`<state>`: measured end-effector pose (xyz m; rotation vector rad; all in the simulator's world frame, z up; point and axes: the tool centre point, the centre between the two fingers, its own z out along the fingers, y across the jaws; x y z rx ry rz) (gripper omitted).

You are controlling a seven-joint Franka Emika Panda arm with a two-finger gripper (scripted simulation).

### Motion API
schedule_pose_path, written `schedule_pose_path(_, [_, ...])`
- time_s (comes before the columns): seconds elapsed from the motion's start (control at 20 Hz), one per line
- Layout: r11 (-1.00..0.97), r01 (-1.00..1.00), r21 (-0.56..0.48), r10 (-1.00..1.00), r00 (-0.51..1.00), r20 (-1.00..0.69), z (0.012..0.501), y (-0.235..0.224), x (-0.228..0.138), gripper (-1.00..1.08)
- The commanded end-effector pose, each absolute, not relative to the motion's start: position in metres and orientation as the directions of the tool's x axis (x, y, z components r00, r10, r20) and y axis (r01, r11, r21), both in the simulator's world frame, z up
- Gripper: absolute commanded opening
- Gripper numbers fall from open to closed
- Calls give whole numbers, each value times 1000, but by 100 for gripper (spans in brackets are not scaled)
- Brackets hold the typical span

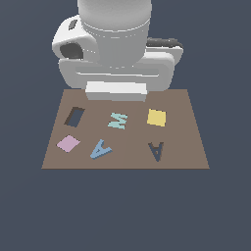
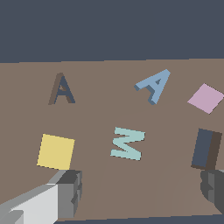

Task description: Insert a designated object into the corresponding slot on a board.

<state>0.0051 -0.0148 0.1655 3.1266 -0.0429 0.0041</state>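
Lying flat on brown board (image 1: 196,147), tilted light blue A (image 1: 101,148), unheld

No printed text, labels, brands or numbers found. Only letter shapes noted: blue block (image 1: 101,148) formed as A, teal block (image 1: 117,120) as M, dark cutout (image 1: 156,151) as A, all on brown board (image 1: 186,127).

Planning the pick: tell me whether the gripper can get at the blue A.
Probably yes. The blue A lies loose on the board, apart from the teal M and pink tile; the gripper is open.
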Motion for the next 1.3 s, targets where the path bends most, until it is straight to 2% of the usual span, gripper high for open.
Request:
schedule_pose_path(0.0, [-1000,-27,15,-27,1000,3,165,-15,5,100])
schedule_pose_path(0.6, [-990,-138,13,-138,990,3,148,-18,21,100])
schedule_pose_path(1.25, [-869,-495,7,-495,869,3,91,-45,72,100])
